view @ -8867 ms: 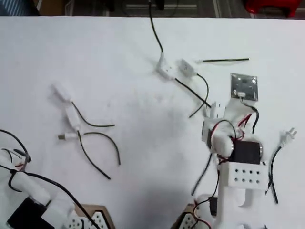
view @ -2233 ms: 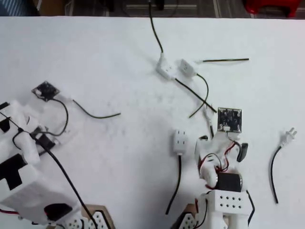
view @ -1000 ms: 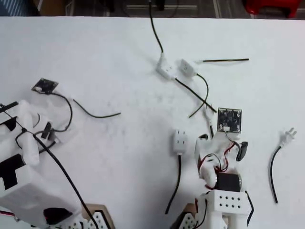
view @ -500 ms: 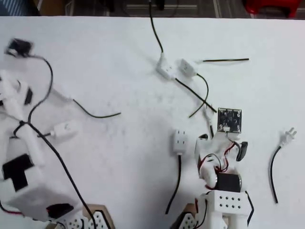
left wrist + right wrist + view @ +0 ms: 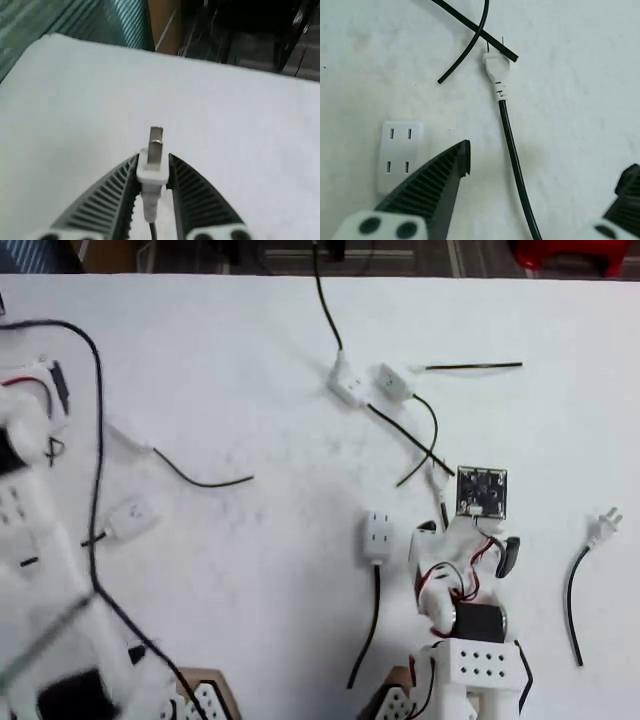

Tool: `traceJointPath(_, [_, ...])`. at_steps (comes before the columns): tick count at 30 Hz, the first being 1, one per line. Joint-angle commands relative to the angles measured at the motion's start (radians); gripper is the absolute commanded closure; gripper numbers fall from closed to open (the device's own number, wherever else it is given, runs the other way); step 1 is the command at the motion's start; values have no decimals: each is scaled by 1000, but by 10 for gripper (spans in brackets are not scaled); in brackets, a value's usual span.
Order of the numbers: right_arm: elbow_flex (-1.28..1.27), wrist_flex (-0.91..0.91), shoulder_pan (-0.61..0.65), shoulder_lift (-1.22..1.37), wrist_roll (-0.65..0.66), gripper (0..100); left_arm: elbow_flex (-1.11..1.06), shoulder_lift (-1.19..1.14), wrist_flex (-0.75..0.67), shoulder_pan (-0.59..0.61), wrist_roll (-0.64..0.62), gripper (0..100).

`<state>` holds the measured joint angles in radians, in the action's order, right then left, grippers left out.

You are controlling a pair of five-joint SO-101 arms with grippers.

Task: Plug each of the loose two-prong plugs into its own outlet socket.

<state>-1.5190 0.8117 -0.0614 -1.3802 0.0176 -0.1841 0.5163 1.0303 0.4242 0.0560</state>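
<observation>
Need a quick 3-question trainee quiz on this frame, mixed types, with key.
1. True or false: the left gripper is shut on a plug whose prongs point away from it.
2. The right gripper is: A) open above the table; B) shut on a cord; C) shut on a plug.
3. Fill in: in the right wrist view, the white outlet block shows ___ slots.
Key: 1 true; 2 A; 3 four.
</observation>
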Motion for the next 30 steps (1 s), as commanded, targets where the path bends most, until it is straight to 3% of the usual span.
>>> traceJointPath(1, [8, -18, 4, -10, 11, 559, -201, 269, -193, -90, -74, 977])
traceJointPath(8, [8, -18, 4, -10, 11, 559, -726, 679, -667, -197, -181, 977])
traceJointPath(12, [8, -18, 4, -10, 11, 559, -899, 865, -813, -199, -244, 977])
traceJointPath(16, [8, -18, 4, -10, 11, 559, -979, 1046, -856, -220, -315, 978])
traceJointPath(22, [8, -16, 4, -10, 3, 559, -1033, 1302, -852, -415, -318, 978])
traceJointPath(30, [75, -12, 4, -25, 5, 559, -1066, 1296, -856, -547, -318, 978])
